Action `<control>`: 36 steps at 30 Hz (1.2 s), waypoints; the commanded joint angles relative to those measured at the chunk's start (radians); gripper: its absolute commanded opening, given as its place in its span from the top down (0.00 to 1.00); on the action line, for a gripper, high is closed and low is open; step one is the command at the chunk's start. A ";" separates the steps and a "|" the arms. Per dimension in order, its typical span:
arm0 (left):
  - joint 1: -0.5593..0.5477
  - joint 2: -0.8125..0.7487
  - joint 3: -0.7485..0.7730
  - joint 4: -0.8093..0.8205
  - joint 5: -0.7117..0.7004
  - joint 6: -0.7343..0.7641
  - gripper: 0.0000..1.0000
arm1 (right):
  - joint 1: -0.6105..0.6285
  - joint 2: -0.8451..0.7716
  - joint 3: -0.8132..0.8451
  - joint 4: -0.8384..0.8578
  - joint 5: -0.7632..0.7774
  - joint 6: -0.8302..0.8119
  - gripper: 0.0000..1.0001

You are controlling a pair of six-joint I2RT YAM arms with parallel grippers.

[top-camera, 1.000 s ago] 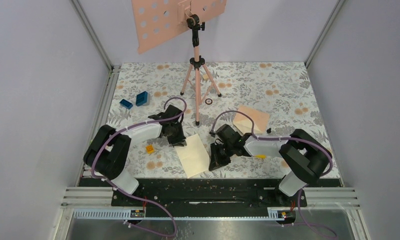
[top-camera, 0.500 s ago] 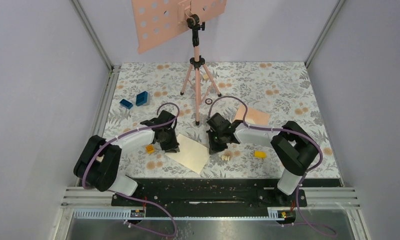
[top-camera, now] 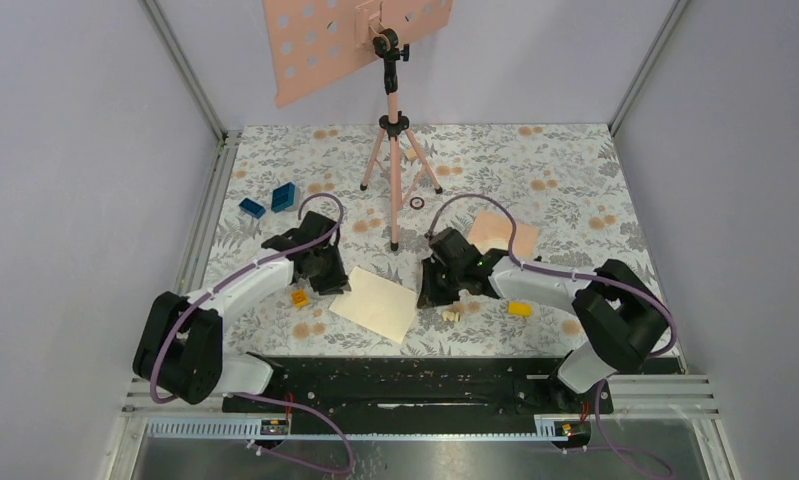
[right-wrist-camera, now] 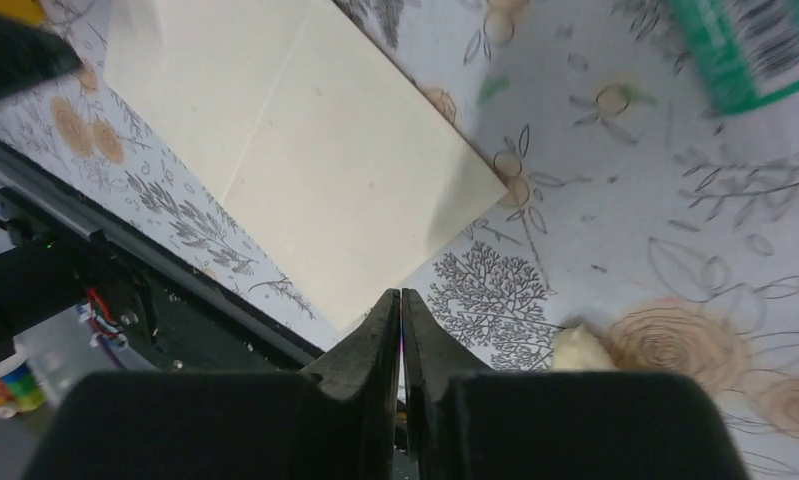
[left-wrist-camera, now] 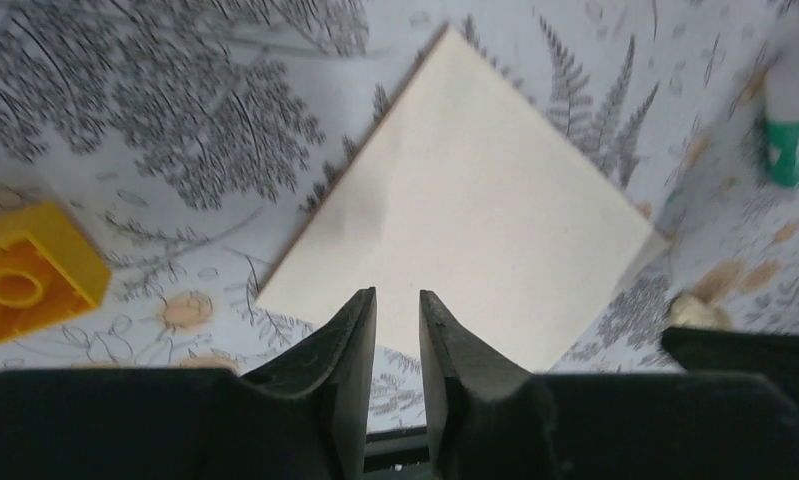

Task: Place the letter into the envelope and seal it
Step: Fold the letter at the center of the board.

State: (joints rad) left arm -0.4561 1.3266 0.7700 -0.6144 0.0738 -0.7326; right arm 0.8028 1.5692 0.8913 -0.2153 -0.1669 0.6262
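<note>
Flanking the flat cream rectangular paper letter [top-camera: 375, 308], the left gripper [left-wrist-camera: 397, 295], barely parted, and right gripper [right-wrist-camera: 401, 293], pressed closed, both empty, seem poised to lift its edge.

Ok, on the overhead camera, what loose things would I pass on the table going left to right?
Small blue block → yellow brick → letter → cream lump → envelope. Left out for overlapping others: bigger blue block, black ring, yellow block.

pink tripod [top-camera: 393, 150], two blue blocks [top-camera: 283, 196], yellow brick [top-camera: 299, 297].
</note>
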 commanded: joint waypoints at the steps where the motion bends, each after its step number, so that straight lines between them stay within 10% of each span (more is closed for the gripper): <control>1: 0.085 0.076 0.038 0.112 0.048 0.016 0.76 | 0.012 0.016 -0.114 0.276 -0.182 0.204 0.90; 12: 0.095 0.196 0.058 0.117 0.062 0.030 0.76 | 0.101 0.198 0.039 0.146 -0.291 0.065 0.92; 24: 0.122 0.089 0.052 0.045 0.120 0.064 0.75 | 0.101 0.094 0.051 -0.108 0.130 0.079 0.96; 30: 0.122 0.029 0.029 0.004 0.121 0.072 0.75 | 0.099 -0.110 -0.110 -0.020 0.270 0.155 0.48; 36: 0.122 0.008 0.050 0.047 0.213 0.040 0.75 | 0.075 -0.010 -0.085 0.031 0.112 0.200 0.46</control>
State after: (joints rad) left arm -0.3374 1.3697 0.8036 -0.6029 0.1928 -0.6781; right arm 0.8989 1.5005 0.7975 -0.2348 0.0044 0.7731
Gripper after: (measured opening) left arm 0.250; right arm 0.537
